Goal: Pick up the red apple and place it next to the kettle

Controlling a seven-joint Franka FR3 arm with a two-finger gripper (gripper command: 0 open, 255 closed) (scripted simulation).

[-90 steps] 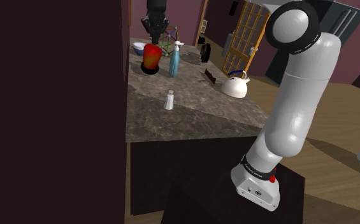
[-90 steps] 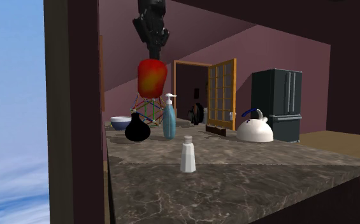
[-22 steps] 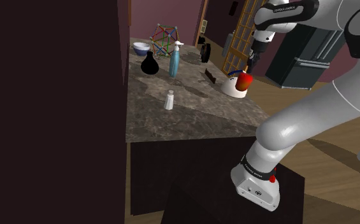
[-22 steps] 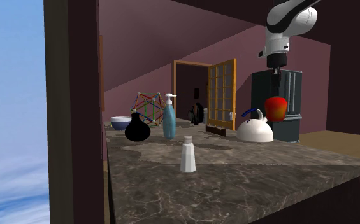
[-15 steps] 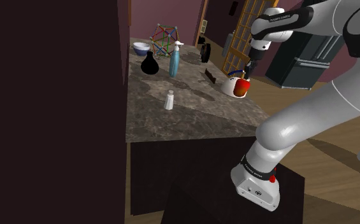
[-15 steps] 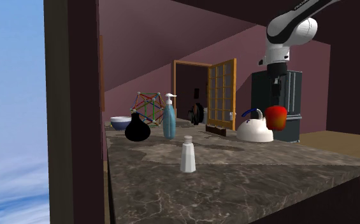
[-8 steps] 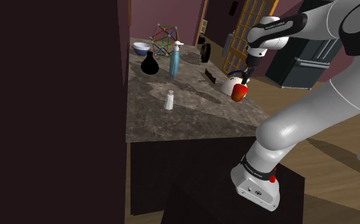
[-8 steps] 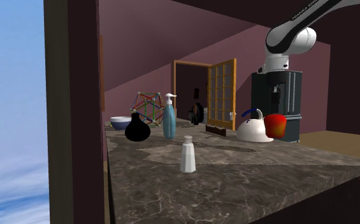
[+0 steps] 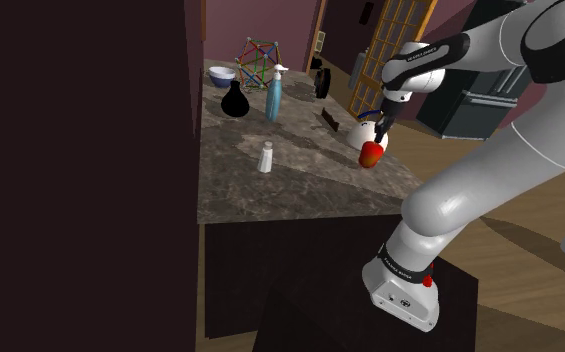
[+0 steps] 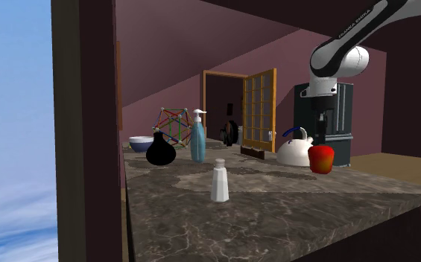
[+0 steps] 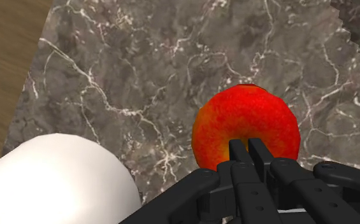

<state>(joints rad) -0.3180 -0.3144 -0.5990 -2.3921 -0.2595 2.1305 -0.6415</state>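
While the gripper pinches the red apple low over the countertop, just beside the white kettle, placing looks nearly finished; next, I reckon, comes opening and lifting clear.

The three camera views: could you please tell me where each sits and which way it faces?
Shoulder view: beside the stand, looking down along the counter; stand and arm show.
Second exterior view: low at the counter's end, facing the kettle and apple; the forearm shows.
Wrist view: on the hand, looking down past the gripper at the counter.
All share apple and kettle.
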